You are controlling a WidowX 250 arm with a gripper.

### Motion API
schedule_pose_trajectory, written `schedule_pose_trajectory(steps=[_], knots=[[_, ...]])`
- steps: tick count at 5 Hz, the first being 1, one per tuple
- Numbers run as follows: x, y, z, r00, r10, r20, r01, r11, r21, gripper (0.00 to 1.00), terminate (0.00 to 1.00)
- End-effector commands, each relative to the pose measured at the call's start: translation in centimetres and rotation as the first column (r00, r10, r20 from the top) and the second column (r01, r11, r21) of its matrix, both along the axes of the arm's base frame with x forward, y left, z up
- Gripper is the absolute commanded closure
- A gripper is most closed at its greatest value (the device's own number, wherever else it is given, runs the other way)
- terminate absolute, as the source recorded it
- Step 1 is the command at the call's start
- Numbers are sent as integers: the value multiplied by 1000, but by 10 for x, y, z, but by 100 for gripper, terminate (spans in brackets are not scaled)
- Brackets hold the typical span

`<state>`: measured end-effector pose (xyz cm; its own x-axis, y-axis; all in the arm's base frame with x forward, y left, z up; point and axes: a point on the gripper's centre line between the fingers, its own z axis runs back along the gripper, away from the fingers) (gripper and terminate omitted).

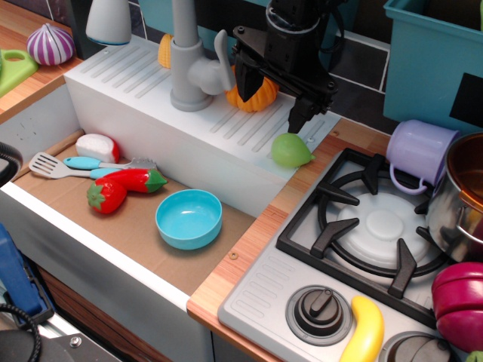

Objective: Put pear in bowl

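Observation:
The light-green pear (pixel 291 151) lies on the near right corner of the white drainboard, its pointed end toward the stove. The light-blue bowl (pixel 189 219) sits upright and empty on the sink floor, down and to the left of the pear. My black gripper (pixel 272 102) hangs above the drainboard, open and empty, just above and slightly left of the pear. Its right fingertip (pixel 296 121) is close over the pear's top, not touching as far as I can tell. The left finger (pixel 246 81) stands in front of the orange pumpkin (pixel 256 94).
A grey faucet (pixel 192 68) stands left of the gripper. The sink holds a spatula (pixel 53 166), red toy vegetables (pixel 121 188) and a red-white item (pixel 96 147). On the right are the stove (pixel 377 226), a lilac mug (pixel 419 151), a steel pot (pixel 460 196) and a banana (pixel 366 332).

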<state>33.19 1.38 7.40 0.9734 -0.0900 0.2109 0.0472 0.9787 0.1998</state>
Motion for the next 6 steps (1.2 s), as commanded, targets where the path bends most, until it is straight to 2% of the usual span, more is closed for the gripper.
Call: schedule_pose_trajectory(steps=[1, 4, 6], knots=[[0, 0, 0, 1000, 0, 0, 0, 1000, 0, 0, 0], [9, -11, -17, 995, -85, 42, 88, 995, -56, 0, 0], [12, -12, -37, 990, -115, 77, 120, 991, -61, 0, 0]])
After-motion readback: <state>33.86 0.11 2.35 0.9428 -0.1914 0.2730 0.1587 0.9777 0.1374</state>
